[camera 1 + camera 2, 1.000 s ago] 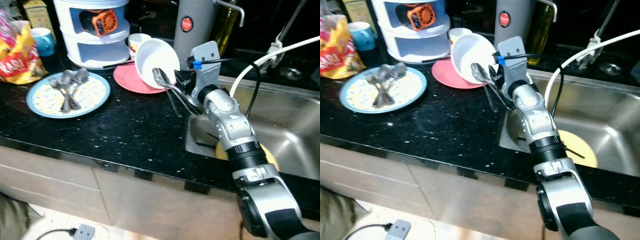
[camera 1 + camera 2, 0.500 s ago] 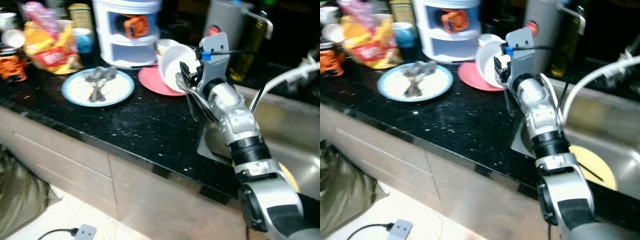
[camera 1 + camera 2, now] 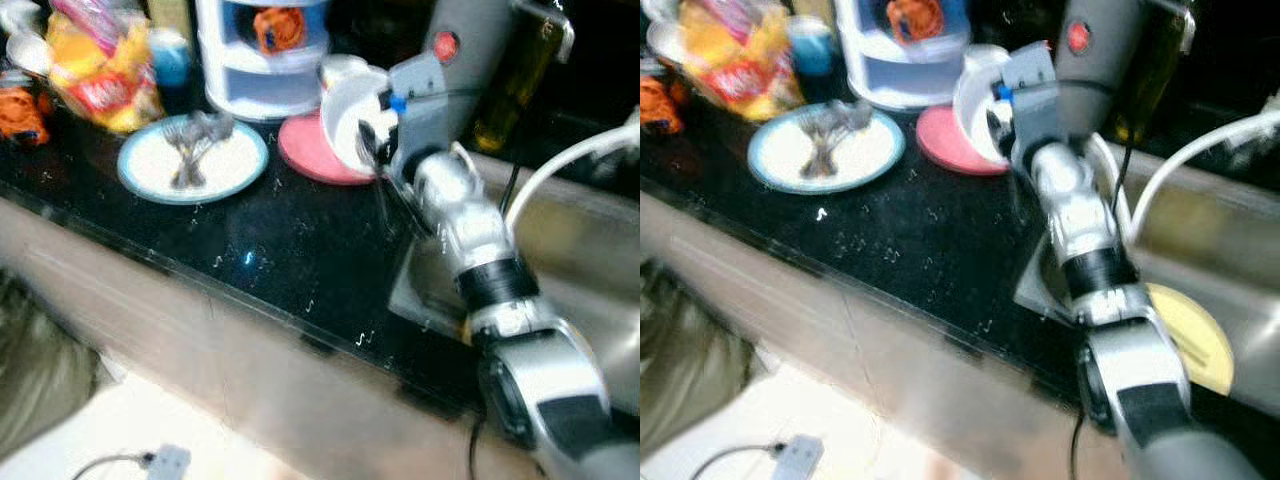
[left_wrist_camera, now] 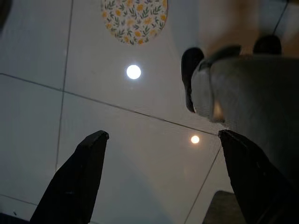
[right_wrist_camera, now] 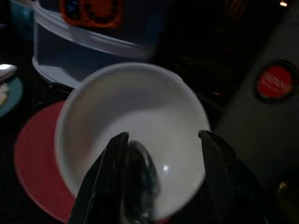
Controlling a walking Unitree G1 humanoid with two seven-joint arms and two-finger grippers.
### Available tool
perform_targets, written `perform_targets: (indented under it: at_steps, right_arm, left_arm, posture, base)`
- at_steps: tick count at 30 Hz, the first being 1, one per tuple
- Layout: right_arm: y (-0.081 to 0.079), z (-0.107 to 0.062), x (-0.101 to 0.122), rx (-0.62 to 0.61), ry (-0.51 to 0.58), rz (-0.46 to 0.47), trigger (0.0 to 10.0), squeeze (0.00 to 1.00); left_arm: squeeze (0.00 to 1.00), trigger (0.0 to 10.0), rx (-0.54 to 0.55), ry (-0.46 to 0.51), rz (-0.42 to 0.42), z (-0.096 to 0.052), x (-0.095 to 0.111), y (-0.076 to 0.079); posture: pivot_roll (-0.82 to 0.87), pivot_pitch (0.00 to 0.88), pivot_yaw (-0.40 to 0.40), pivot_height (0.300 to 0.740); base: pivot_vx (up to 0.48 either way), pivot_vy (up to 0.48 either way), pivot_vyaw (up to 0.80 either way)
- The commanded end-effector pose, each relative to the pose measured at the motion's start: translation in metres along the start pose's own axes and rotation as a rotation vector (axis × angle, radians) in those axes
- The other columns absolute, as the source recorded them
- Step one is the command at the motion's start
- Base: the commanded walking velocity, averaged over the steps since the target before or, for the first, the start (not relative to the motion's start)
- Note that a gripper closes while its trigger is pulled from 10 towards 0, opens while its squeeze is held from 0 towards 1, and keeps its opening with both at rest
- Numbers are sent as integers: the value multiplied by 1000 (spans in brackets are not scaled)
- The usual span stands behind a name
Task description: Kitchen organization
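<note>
The right pincer (image 3: 372, 150) is open, with a spoon (image 5: 136, 186) not yet gripped between its fingers, beside the tilted white bowl (image 3: 345, 115). Several utensils (image 3: 190, 145) are already lying on the blue-rimmed plate (image 3: 240, 170); this one probably joins them. Left pincer (image 4: 161, 182) is hanging spread, idle.

At the upper left of the head views a plate (image 3: 192, 160) lies on the counter (image 3: 270, 250) with cutlery (image 3: 190, 145) on it, a snack bag (image 3: 95, 75) behind it to the left and a tiered container (image 3: 262, 55) behind it to the right. Right of the plate a saucer (image 3: 305, 150) lies under a tilted bowl (image 3: 345, 110), with the right gripper (image 3: 375, 150) just before the bowl and a flask (image 3: 465, 40) behind it. The sink (image 3: 580, 260) fills the right side, a disc (image 3: 1190, 335) lying in it beside the arm.
</note>
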State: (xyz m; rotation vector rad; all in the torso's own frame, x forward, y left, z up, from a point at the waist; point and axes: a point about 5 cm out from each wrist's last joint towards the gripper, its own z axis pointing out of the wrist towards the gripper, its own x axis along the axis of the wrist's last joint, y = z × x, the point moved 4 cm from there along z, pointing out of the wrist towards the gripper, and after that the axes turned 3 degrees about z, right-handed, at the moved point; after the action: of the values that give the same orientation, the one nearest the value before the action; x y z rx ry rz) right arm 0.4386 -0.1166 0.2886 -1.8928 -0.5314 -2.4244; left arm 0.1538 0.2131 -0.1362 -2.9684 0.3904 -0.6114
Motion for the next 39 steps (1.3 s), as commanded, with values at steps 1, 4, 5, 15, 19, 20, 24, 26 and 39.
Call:
perform_targets:
  at_steps: [1,4,5,15,19,20,24,26,39]
  right_arm:
    - [-4,1,0,11,2,-4,10000,0]
    - [-2,2,-11,21,-66,-15,10000,0]
    - [-2,1,-20,39,-114,-16,10000,0]
    - [-7,-9,-35,234,-238,125,10000,0]
    - [-5,-12,-45,217,-299,154,10000,0]
    - [-4,-12,-49,193,-320,187,10000,0]
    - [3,-12,-53,145,-351,254,10000,0]
    - [8,-12,-52,119,-342,287,10000,0]
    - [33,-21,-58,36,-369,492,10000,0]
  left_arm:
    - [0,10000,-24,-22,-2,0,-8,8]
    - [0,10000,-24,-21,2,0,-8,8]
    - [0,10000,-25,-22,6,0,-8,8]
    - [0,10000,-32,-26,12,0,-10,10]
    - [0,10000,-34,-27,16,0,-10,10]
    - [0,10000,-35,-27,17,0,-10,11]
    - [0,10000,-37,-27,22,0,-10,11]
    - [0,10000,-37,-27,24,0,-10,11]
    - [0,10000,-44,-27,42,0,-8,13]
  posture:
    - [49,67,-87,740]
    - [47,75,-88,740]
    - [48,80,-89,740]
    - [45,86,-90,740]
    - [42,87,-88,740]
    - [42,87,-88,740]
    - [41,87,-85,740]
    - [40,84,-87,740]
    - [32,70,-90,740]
  base:
    - [0,0,0]
    - [0,0,0]
    - [0,0,0]
    - [0,0,0]
    - [0,0,0]
    - [0,0,0]
    - [0,0,0]
    - [0,0,0]
    - [0,0,0]
